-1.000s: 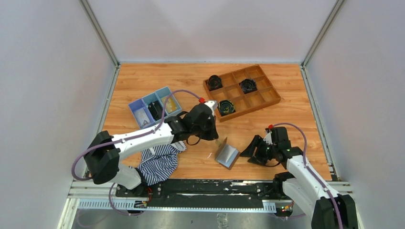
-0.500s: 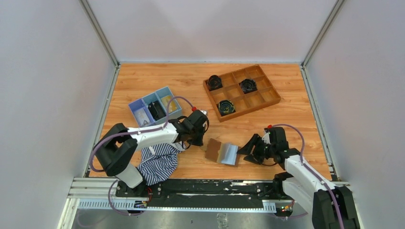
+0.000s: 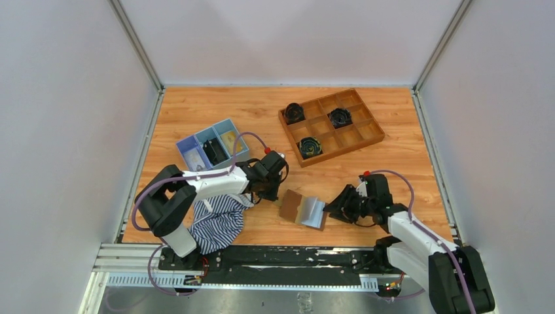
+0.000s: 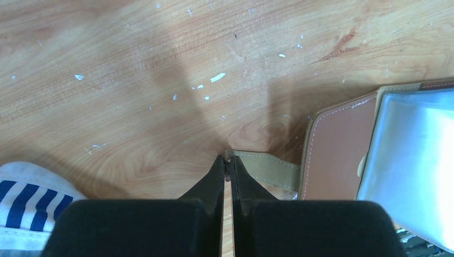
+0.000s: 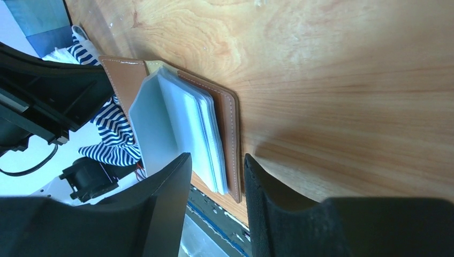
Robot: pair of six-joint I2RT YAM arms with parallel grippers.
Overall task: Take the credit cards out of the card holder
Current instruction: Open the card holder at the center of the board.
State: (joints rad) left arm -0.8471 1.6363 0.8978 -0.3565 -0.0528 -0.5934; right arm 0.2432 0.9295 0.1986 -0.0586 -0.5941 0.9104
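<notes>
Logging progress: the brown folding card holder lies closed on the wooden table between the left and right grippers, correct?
Not closed: the brown folding card holder lies open on the wooden table between the left gripper and right gripper, grey-blue sleeves fanned, per the right wrist view.

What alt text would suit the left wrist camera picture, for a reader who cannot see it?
Looking down a robot's left claw, its black fingers shut, tips at the end of the tan strap of an open brown card holder with glossy pale sleeves, on a wooden table. A blue-striped cloth peeks in bottom left.
</notes>
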